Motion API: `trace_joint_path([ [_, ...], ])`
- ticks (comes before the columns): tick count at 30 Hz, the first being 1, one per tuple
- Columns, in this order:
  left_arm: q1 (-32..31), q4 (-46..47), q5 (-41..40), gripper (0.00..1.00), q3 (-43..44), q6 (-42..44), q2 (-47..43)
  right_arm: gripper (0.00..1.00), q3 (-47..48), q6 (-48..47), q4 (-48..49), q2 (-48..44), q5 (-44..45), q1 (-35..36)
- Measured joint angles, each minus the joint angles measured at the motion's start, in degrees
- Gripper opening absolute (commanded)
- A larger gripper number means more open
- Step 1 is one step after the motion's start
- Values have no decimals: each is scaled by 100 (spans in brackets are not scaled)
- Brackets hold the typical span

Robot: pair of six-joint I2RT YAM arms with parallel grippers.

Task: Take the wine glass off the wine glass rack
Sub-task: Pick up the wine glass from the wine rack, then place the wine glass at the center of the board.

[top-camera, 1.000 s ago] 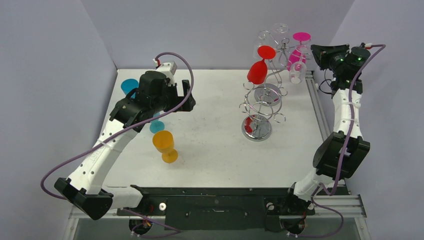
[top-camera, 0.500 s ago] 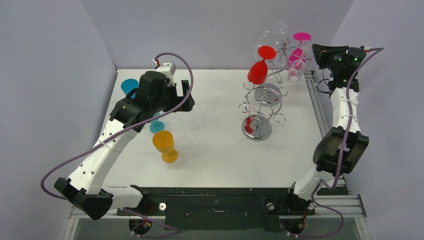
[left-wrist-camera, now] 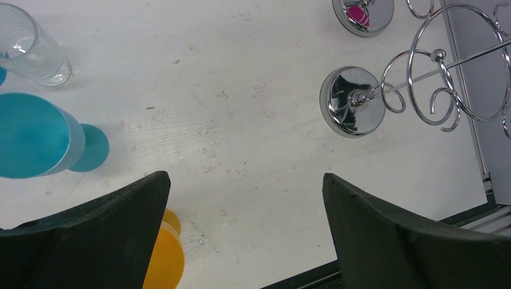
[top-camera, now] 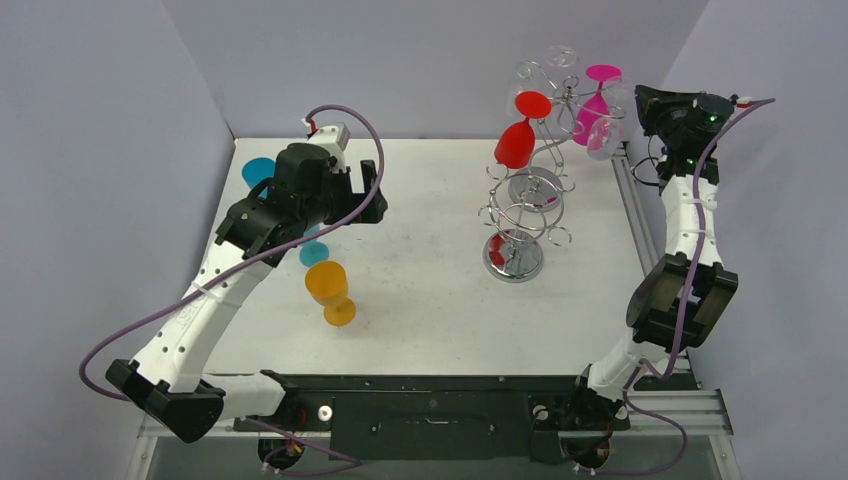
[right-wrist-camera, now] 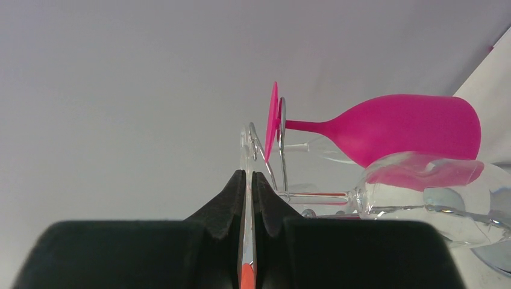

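Observation:
The chrome wire wine glass rack [top-camera: 525, 205] stands at the back right of the table. A clear wine glass [top-camera: 604, 134] hangs tilted at the rack's top right, beside a pink glass [top-camera: 592, 108]. My right gripper [top-camera: 640, 106] is shut on the thin rim of the clear glass's foot. In the right wrist view the gripper [right-wrist-camera: 248, 176] pinches that clear disc edge-on, while the stem and bowl [right-wrist-camera: 422, 192] lie to the right under the pink glass [right-wrist-camera: 398, 126]. My left gripper [left-wrist-camera: 245, 176] is open and holds nothing above the table.
A red glass [top-camera: 515, 143] and other clear glasses hang on the rack. An orange glass [top-camera: 328, 283] and a teal glass [top-camera: 259, 170] stand by the left arm. A clear tumbler [left-wrist-camera: 30, 45] stands near the teal glass [left-wrist-camera: 30, 135]. The rack's base [left-wrist-camera: 352, 109] stands to the left gripper's right.
The right gripper has moved slightly right and back, and the clear glass has swung up and right with it. The left arm has barely moved.

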Motion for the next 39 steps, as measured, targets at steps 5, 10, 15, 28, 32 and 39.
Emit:
trace_joint_path([
  [5,0,-17,0,96,0,0,-26,0,-35,-109,-33,-24,229,-7],
  [10,0,-17,0,96,0,2,-44,0,-271,-334,-308,-273,570,-44],
  [15,0,-15,4,96,0,0,-61,0,-568,-496,-496,-728,857,-133],
  [28,0,96,232,96,-98,-26,-153,0,-1620,-586,-817,-2205,1032,-387],
  [32,0,262,514,96,-221,-129,-184,0,-1768,-584,-1283,-2717,909,-411],
  [39,-20,804,1147,96,-549,-494,-214,0,-1790,-501,-1849,-3904,592,-411],
])
